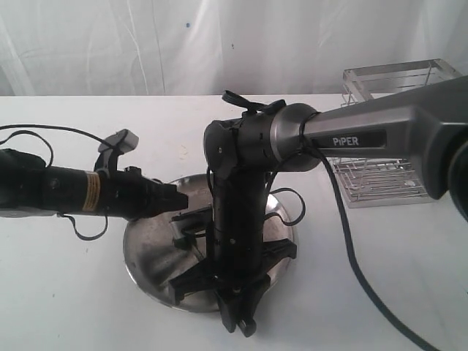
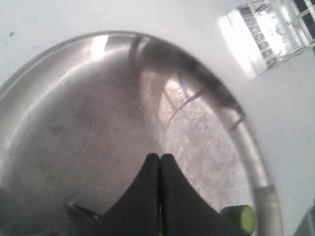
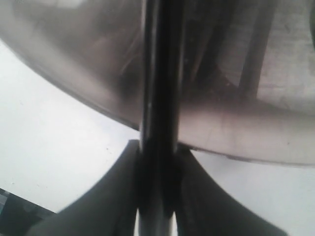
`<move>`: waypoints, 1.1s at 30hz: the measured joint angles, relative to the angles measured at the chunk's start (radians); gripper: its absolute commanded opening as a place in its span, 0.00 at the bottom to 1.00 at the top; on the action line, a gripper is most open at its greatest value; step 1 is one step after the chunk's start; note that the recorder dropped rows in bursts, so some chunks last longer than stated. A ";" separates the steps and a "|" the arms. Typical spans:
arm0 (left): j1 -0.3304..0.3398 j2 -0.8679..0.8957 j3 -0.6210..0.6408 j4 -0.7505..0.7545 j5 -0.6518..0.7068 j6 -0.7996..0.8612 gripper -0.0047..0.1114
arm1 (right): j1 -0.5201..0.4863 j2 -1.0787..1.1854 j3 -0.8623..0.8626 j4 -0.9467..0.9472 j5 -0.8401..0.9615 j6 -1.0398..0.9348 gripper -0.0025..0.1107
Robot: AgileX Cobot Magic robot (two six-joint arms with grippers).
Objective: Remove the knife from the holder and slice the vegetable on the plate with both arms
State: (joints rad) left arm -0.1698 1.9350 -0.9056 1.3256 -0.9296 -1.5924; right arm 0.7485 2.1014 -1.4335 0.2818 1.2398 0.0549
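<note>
R gripper (image 3: 156, 162) clamps knife (image 3: 158, 73) over plate (image 1: 142, 259); L gripper (image 2: 160, 169) pinched tight, veg (image 2: 241, 216) near 4 o'clock rim. Slicing step—next needs blade aligned.

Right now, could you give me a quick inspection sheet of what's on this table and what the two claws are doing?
Surface: white table, bare around the dish.
Plate: steel, under both arms.
Vegetable: a green piece near the plate's rim, seen from the left wrist.
Knife: dark and upright between the right fingers.
Holder: wire basket behind the right arm; contents unclear.
Clutter: nothing seen.
Left gripper: fingertips pressed together over the plate.
Right gripper: clamped on the knife.
Cables: black cable trailing from the right arm.
Surroundings: white cloth backdrop.
</note>
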 measured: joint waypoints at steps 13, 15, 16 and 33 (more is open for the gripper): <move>0.014 0.018 0.000 0.022 0.074 0.000 0.04 | 0.000 0.000 0.000 -0.005 -0.004 0.002 0.02; 0.014 0.031 0.000 0.007 0.084 0.000 0.04 | 0.000 0.000 0.000 -0.011 -0.004 0.002 0.02; 0.014 0.040 0.000 -0.003 0.085 0.005 0.04 | 0.000 0.000 0.000 -0.011 -0.004 0.002 0.02; -0.003 0.047 0.002 -0.103 0.035 0.030 0.04 | 0.000 0.000 0.000 -0.017 -0.008 0.040 0.02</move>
State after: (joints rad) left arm -0.1724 1.9815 -0.9036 1.2229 -0.8947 -1.5626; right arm 0.7485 2.1014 -1.4335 0.2645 1.2317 0.0949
